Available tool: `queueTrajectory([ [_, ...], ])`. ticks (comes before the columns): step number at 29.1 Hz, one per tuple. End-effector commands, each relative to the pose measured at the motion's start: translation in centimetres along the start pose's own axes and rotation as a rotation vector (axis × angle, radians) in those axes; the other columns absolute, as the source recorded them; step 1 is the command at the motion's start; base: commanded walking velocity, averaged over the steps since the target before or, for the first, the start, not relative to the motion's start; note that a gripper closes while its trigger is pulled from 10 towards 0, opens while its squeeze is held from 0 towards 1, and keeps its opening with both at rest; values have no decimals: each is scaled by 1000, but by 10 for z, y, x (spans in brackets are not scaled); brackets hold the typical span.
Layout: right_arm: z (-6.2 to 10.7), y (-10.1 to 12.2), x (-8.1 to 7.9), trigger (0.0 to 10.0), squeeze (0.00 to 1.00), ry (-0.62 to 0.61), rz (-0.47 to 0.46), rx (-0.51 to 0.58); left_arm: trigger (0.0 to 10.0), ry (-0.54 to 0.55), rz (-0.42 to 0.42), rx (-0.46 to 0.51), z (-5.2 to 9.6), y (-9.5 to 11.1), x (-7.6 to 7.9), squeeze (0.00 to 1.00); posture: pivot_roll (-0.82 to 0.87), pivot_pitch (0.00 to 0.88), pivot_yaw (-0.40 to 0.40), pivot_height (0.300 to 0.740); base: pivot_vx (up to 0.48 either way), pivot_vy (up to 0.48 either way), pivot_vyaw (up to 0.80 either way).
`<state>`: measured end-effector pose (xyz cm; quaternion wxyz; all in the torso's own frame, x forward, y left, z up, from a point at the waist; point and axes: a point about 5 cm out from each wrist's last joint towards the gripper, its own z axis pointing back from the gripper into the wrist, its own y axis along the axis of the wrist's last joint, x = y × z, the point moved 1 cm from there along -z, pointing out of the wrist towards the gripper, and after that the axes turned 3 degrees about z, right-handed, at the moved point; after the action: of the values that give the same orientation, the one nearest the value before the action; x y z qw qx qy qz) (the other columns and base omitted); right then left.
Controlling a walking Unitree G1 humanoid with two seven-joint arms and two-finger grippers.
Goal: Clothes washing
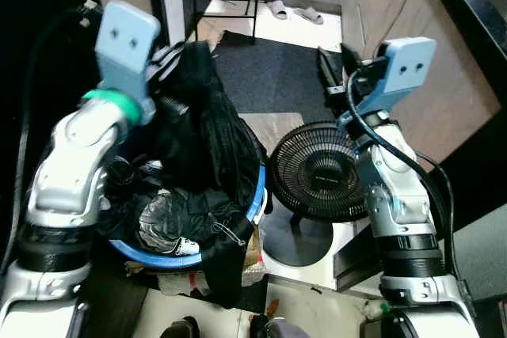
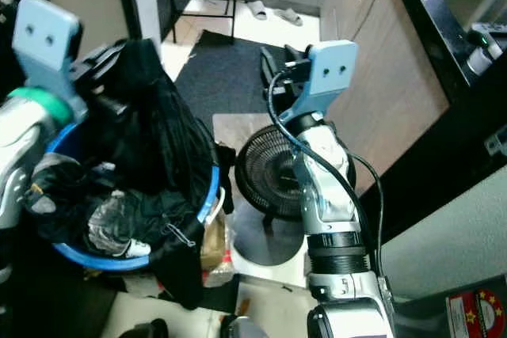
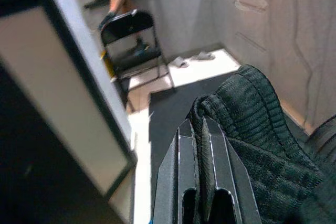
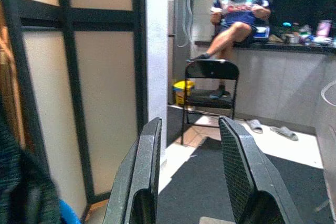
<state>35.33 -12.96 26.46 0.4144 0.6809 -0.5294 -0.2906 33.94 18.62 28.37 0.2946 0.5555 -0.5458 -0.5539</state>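
Left eye view: the left gripper (image 1: 170,57) is raised over the blue laundry basket (image 1: 257,187), fingers pinched together on the top fold of a black garment (image 1: 202,128). The garment hangs down from the grip, its lower end reaching into and over the basket rim — so it is lifted but not clear of the pile. The high hold looks deliberate: height is what gets the trailing cloth out of the basket without dragging the rest.

The left wrist view confirms the pinch: the two black fingers (image 3: 184,171) sit pressed nearly closed, with ribbed dark knit bunched against and just beyond them.

More dark clothes (image 1: 170,219) sit in the basket, including something grey-white near the front.

The right gripper (image 1: 329,69) is held up beside the black floor fan (image 1: 317,172), well apart from the garment. The right wrist view shows its fingers (image 4: 239,177) spread wide with nothing between them — likely parked out of the way or ready to support the hanging cloth.

Beyond them: a folding chair (image 4: 210,85), a pair of slippers (image 1: 293,12), a dark mat (image 1: 269,73) and a person (image 4: 239,9) seated on a counter.

Judgement: early unloading step; garment tail may snag on the basket rim.
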Motion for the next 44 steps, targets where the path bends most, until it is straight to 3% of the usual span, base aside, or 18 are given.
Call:
queueTrajectory([
  [1,2,-1,1,10000,0,-8,-7,-5,10000,6,19,-23,3,-7,-1,0,46,76,-10,740,0,0,0],
  [7,1,-2,0,10000,0,-1,-12,-8,10000,98,107,-22,5,-9,-10,0,46,83,-17,740,0,0,0],
  [10,1,-2,-1,10000,0,2,-13,-12,10000,316,183,46,0,1,-40,0,41,85,-19,740,0,0,0],
  [14,1,-2,0,10000,0,1,-12,-12,10000,237,150,170,-9,28,-39,0,38,86,-18,740,0,0,0],
  [15,1,-1,0,10000,0,0,-11,-9,10000,67,140,242,-16,46,-14,0,37,86,-16,740,0,0,0],
  [16,1,-1,0,10000,0,0,-11,-9,10000,67,140,242,-16,46,-14,0,37,86,-16,740,0,0,0],
  [18,1,1,1,10000,0,-2,-11,-4,10000,-259,185,349,-20,73,39,0,32,85,-16,740,0,0,0],
  [20,0,2,0,10000,0,-4,-11,0,10000,-454,257,413,-19,88,73,0,27,84,-16,740,0,0,0],
  [22,0,2,0,10000,0,-4,-11,1,10000,-531,288,433,-20,94,87,0,25,84,-15,740,0,0,0],
  [26,0,2,0,10000,0,-3,-10,1,10000,-565,298,439,-21,97,95,0,23,84,-15,740,0,0,0],
  [27,0,2,0,10000,0,-4,-9,1,10000,-663,297,444,-24,99,117,0,18,83,-10,740,0,0,0],
  [33,2,2,1,10000,0,-11,-7,1,10000,-805,241,397,-28,88,157,0,11,86,1,740,0,0,0],
  [34,3,2,2,10000,0,-16,-5,-2,10000,-767,146,305,-31,67,156,0,14,90,2,740,0,0,0],
  [35,3,2,2,10000,0,-16,-5,-2,10000,-767,146,305,-31,67,156,0,14,90,2,740,0,0,0],
  [36,5,1,3,10000,0,-20,-3,-5,10000,-727,75,226,-33,48,152,0,15,92,3,740,0,0,0],
  [40,6,0,3,10000,0,-24,-1,-10,10000,-650,36,97,-32,20,134,0,16,94,4,740,0,0,0],
  [42,7,0,4,10000,0,-25,-1,-11,10000,-571,30,10,-24,-2,109,0,26,103,5,740,0,0,0],
  [44,7,0,4,10000,0,-26,-3,-12,10000,-541,17,-18,-19,-10,99,0,27,104,4,740,0,0,0],
])
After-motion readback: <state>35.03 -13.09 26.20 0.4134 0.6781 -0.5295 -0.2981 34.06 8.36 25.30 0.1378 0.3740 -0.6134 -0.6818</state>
